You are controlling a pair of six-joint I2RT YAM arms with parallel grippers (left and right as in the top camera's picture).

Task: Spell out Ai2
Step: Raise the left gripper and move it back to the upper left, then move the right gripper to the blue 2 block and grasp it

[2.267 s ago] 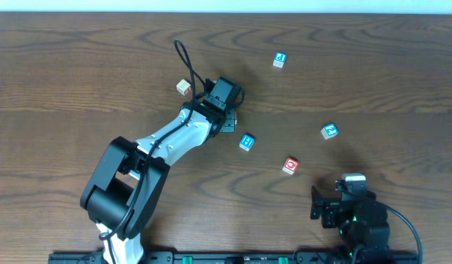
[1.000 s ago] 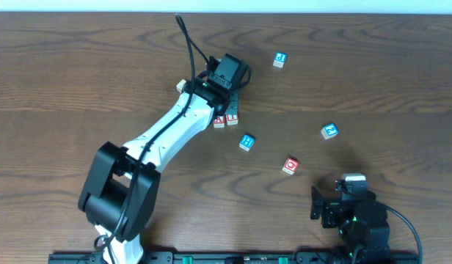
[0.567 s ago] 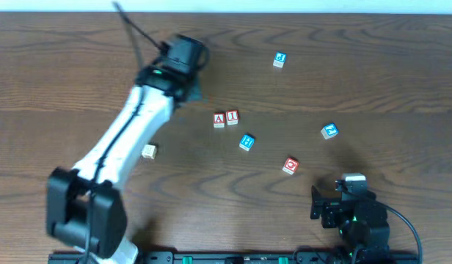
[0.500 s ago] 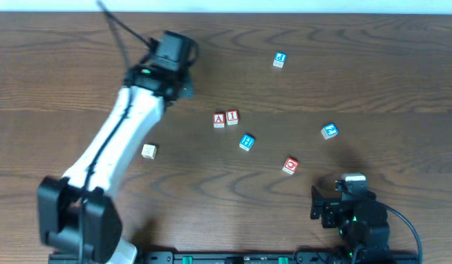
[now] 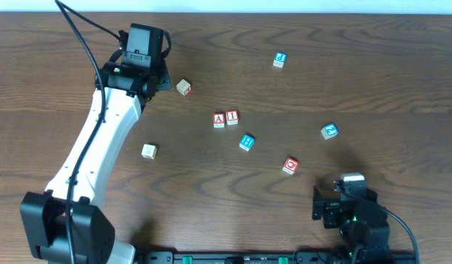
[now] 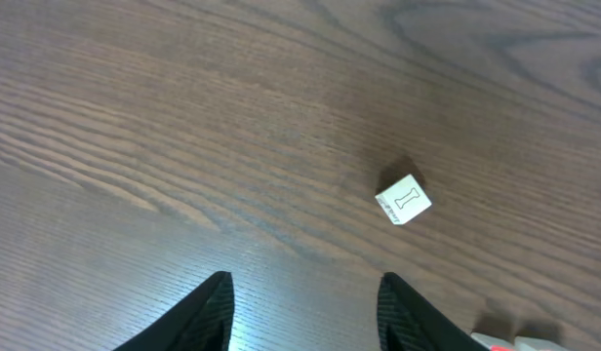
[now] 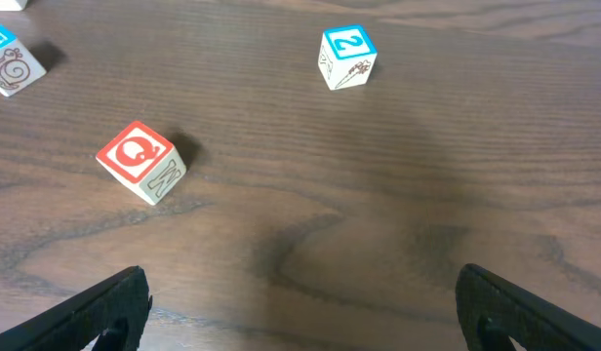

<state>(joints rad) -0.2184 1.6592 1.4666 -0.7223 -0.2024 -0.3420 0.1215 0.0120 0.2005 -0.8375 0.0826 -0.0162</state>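
Left end effector [image 6: 305, 292] hangs parted and empty above the table [image 5: 358, 88], likely because your A cube [image 5: 219, 119] and I cube [image 5: 232, 117] already touch, letters up, their row running left-to-right. Your right end effector [image 7: 305, 312] gapes wide, empty, near the 2 cube [image 5: 329, 130], which sits skewed and well apart to their right.
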